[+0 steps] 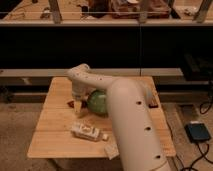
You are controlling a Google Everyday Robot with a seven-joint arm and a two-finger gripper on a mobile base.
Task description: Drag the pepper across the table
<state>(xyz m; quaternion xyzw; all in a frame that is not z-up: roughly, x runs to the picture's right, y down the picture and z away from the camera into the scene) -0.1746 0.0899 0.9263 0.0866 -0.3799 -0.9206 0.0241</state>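
The pepper [71, 103] is a small red piece on the left middle of the wooden table [55, 120]. My gripper [79, 108] hangs down from the white arm [82, 76], right at the pepper and close to the table top. I cannot tell whether it touches the pepper. The arm's thick white link [131, 125] covers the table's middle and right.
A round green object [97, 102] sits right of the gripper, partly behind the arm. A bottle [87, 132] lies on its side near the front edge, with a white item [111, 150] beside it. A dark object [152, 103] lies at the right edge.
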